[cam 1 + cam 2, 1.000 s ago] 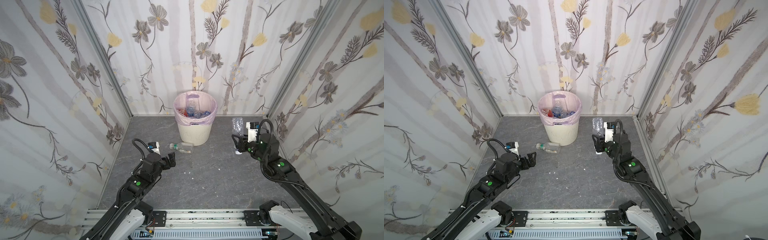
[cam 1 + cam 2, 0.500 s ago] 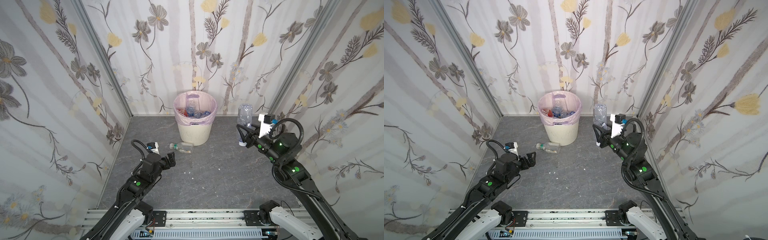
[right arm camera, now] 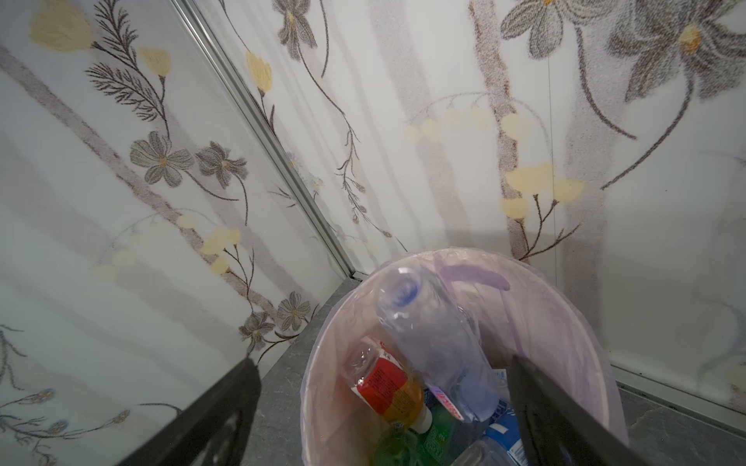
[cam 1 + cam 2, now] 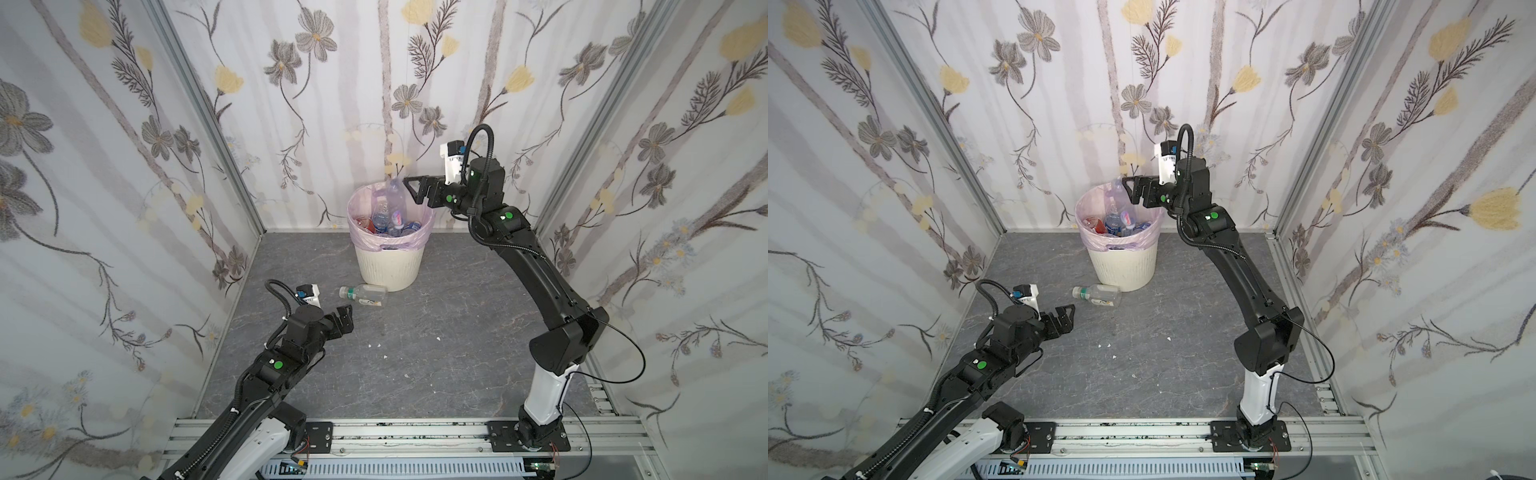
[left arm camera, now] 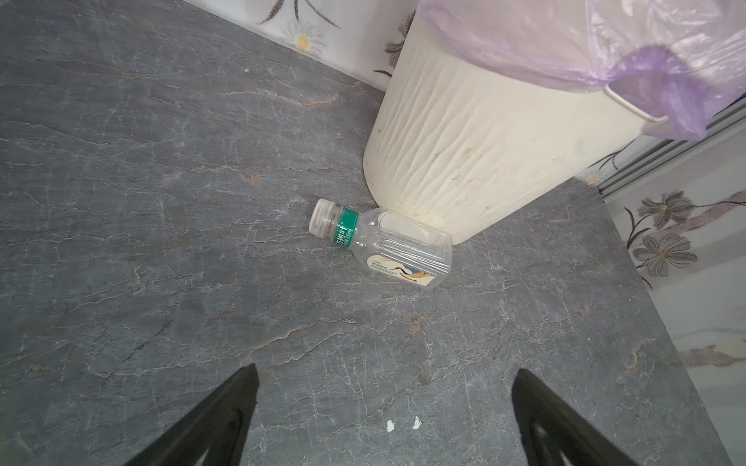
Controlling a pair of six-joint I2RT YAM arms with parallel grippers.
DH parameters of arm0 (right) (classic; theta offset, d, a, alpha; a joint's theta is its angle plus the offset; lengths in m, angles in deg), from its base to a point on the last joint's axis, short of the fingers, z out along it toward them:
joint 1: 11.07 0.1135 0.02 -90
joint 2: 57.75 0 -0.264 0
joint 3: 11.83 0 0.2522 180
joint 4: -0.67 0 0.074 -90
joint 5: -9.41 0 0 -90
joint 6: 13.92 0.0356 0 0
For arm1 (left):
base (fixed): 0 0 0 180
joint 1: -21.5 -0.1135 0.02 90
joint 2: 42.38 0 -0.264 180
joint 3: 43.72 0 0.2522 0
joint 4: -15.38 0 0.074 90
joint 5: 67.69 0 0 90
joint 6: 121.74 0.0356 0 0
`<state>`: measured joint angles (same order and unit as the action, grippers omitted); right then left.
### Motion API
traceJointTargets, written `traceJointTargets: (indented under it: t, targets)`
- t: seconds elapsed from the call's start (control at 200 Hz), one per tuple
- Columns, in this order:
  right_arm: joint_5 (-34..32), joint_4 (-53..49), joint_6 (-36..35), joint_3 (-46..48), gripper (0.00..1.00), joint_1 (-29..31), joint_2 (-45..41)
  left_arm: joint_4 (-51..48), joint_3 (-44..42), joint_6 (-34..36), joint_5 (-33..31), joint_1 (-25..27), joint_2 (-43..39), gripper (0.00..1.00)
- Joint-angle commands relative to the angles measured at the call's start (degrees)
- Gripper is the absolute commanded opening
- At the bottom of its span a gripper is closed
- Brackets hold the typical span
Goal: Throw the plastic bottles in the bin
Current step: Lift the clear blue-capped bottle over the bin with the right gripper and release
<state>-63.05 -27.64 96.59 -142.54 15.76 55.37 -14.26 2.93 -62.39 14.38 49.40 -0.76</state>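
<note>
Right gripper: the black right gripper point(image 4: 409, 190) hung above the centre of both top views, jaws spread wide and empty, over the bin's mouth.
Bin: the round cream-white ribbed plastic bin point(image 4: 388, 266) with a lilac liner stood at centre.
Dropped bottle: a large clear plastic bottle point(image 3: 436, 343), blurred, was in the bin's mouth, free of the jaws.
Left gripper: the black left gripper point(image 4: 345, 319), lower left, was spread and empty.
Floor bottle: a small clear flat-sided plastic bottle point(image 5: 383, 238) lay on its side, touching the bin's base.
Handling: we judged it empty, light, thin-walled and slick.
Hold: across mid-body, from the side away from the bin.
Count: one bin; one bottle on the floor; at least five inside.
</note>
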Motion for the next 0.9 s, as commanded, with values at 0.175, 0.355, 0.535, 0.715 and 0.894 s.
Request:
traceJointTargets:
  t: [0.175, 0.355, 0.535, 0.715, 0.894]
  targets:
    - [-1.16, 6.75, -0.44, 12.04, 1.0, -0.84, -10.36, 1.2, 0.29, -2.71, -4.32, -0.08, 2.27, 1.0]
    - [-1.28, 6.19, -1.09, 13.74, 1.0, -1.03, -11.99, 1.2, 0.98, -4.9, -5.87, -0.13, 4.01, 1.0]
    - [-1.23, 6.88, -0.66, 15.94, 1.0, -1.0, -13.11, 1.2, 1.99, -6.17, -5.7, -0.08, 5.82, 1.0]
    - [-0.58, 7.15, -1.12, 19.87, 1.0, -1.0, -16.39, 1.33, 3.12, -8.93, -6.25, -0.13, 8.2, 1.0]
    - [1.67, 8.16, -3.42, 32.05, 1.0, -1.04, -26.3, 4.05, 4.15, -17.09, -6.34, -0.13, 14.77, 1.0]
